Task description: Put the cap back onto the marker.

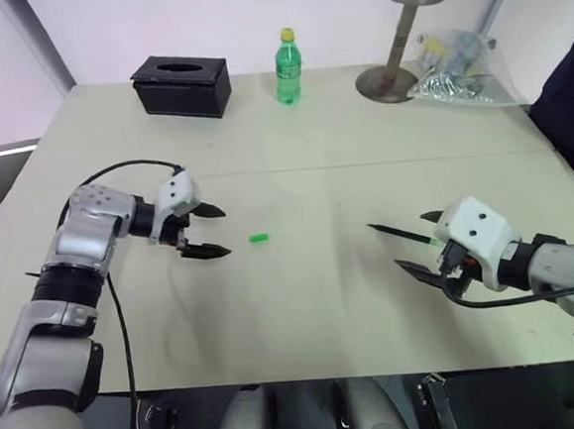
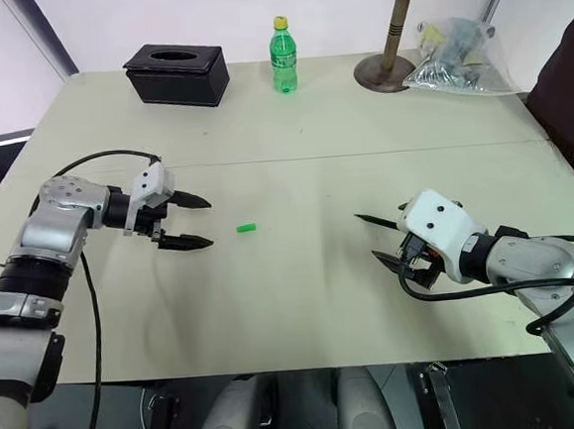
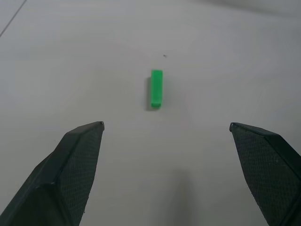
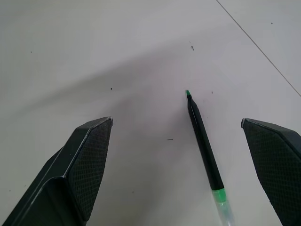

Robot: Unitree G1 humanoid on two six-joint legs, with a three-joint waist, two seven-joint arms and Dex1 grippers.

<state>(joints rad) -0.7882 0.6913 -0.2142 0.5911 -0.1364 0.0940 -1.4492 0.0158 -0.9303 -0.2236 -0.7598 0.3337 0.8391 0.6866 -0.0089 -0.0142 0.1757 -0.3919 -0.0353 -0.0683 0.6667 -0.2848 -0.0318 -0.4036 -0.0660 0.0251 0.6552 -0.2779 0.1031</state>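
The cap (image 1: 259, 239) is a tiny bright green block lying flat on the pale table (image 1: 314, 302), about midway between the near and far edges and a little toward the left edge. The marker (image 4: 204, 146) is a thin black stick with a green-tipped point and a short green band near its other end; it lies flat toward the right edge, point aimed toward the cap, well apart from it.

The left gripper (image 1: 207, 231) sits just beside the cap on its left-edge side, fingers spread wide with nothing between them. The right gripper (image 2: 394, 241) is at the marker's banded end, its jaws likewise wide apart and empty, the marker lying on the table between its black fingers (image 4: 82, 165).

Along the far edge stand a black tissue box (image 1: 180, 86), a green bottle (image 1: 287, 68) with a yellow lid, a brown stand (image 1: 398, 42) and a clear plastic bag (image 1: 454, 67). Bare tabletop lies between cap and marker.
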